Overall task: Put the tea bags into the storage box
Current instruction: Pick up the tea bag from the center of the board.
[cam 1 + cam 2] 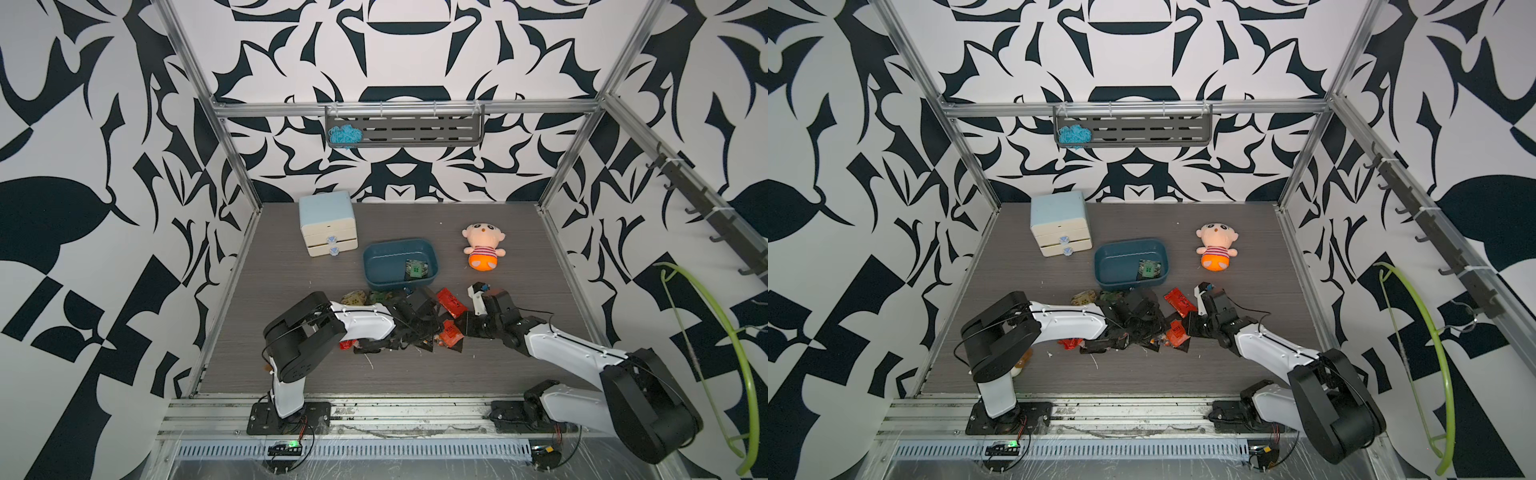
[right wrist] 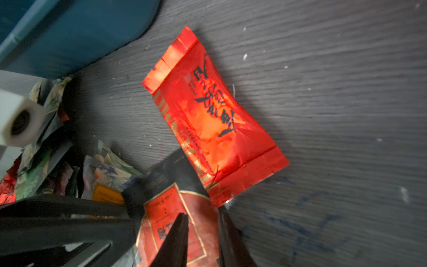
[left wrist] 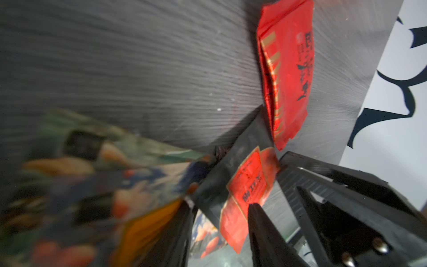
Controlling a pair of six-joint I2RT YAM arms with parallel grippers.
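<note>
The teal storage box holds one green-labelled tea bag. Several more tea bags lie heaped just in front of it, under both arms. A shiny red tea bag lies flat at the pile's right. Touching it is a dark tea bag with a red label. My left gripper has its jaws partly closed with this bag between them; whether they press it is unclear. My right gripper is open a little, its fingertips over the same label.
A pale blue-and-cream drawer cabinet stands behind the box on the left. A plush doll lies to the box's right. A wall shelf hangs on the back rail, and a green hoop hangs outside the right frame.
</note>
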